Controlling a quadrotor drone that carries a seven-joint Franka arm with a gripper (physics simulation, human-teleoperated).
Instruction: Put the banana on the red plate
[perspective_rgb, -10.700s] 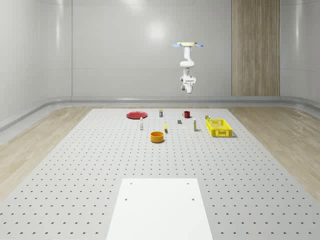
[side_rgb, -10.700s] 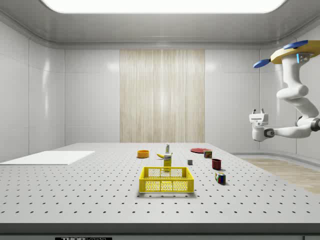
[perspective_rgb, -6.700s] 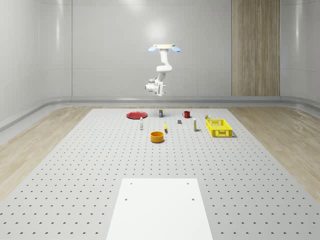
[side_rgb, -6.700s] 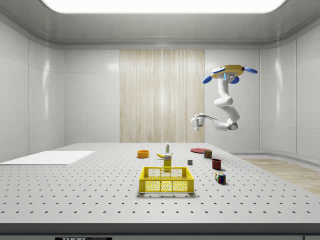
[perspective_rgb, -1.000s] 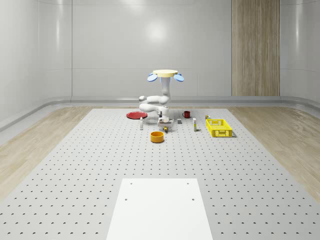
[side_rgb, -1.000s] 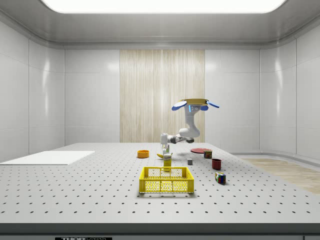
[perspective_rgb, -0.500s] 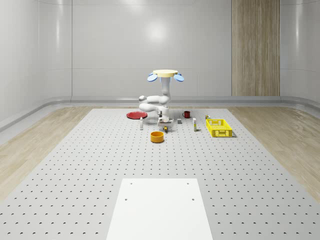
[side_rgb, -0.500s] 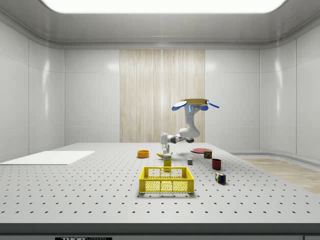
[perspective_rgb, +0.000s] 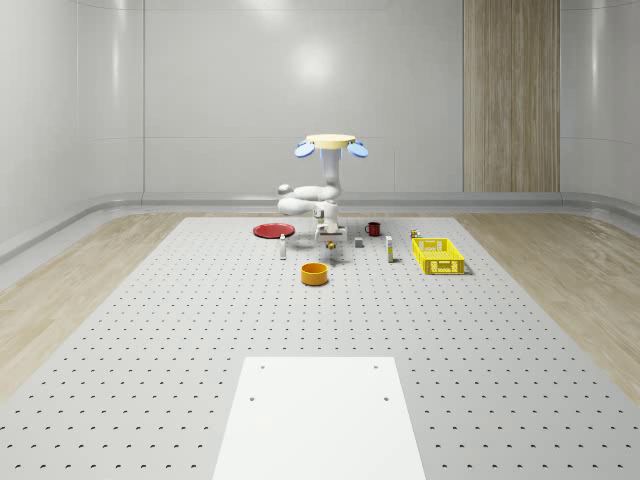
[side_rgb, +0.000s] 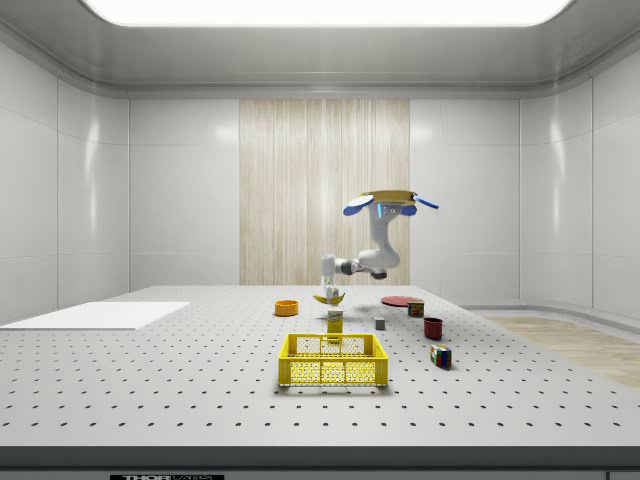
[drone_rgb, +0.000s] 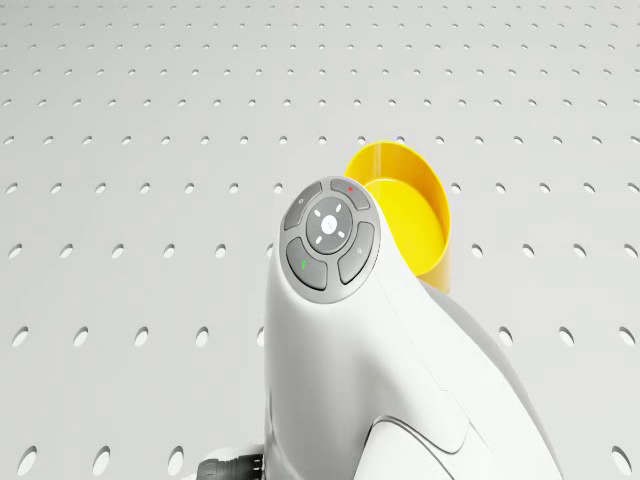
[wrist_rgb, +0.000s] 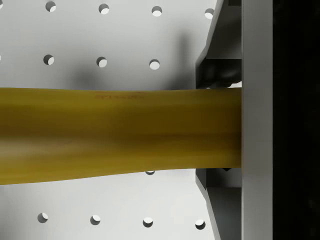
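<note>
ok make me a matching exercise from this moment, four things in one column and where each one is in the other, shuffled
Things:
1. banana
2. red plate
3. yellow basket
4. drone

Places or states:
A. hovering above the table, arm bent down toward the objects
B. standing on the table at the whole-scene view's right end of the row of objects
C. held in the jaws, lifted off the table
D. lying flat on the table at the whole-scene view's left end of the row of objects, nothing on it

Pairs: 1-C, 2-D, 3-B, 4-A
</note>
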